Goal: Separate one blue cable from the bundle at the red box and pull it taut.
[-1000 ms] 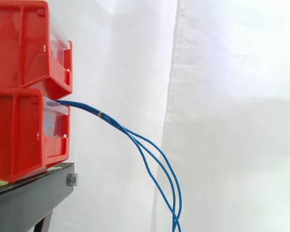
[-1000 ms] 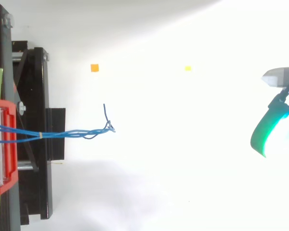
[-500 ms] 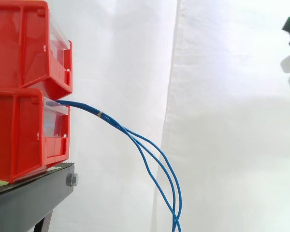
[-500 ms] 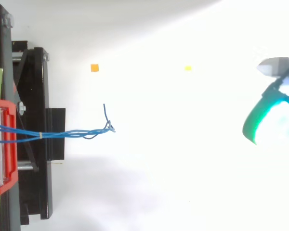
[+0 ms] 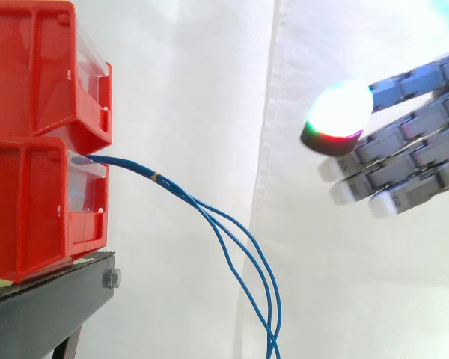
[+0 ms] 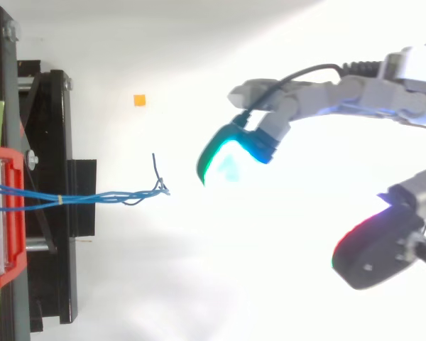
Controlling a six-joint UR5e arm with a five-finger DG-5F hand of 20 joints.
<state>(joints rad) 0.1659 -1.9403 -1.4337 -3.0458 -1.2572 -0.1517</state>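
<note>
Side view, blue cables [image 5: 236, 247]: they come out of the lower red box [image 5: 30, 209] in a bundle and hang down loose.
Side view, hand [image 5: 415, 161]: fingers straight and spread apart, holding nothing, well away from the blue cables.
Side view, change: half a second ago only its tips peeked in at the right edge.
Top view, hand [image 6: 298, 99]: near the cable ends, probably not touching.
Top view, job: no cable picked out yet. Grabbing and pulling tight are still left.
</note>
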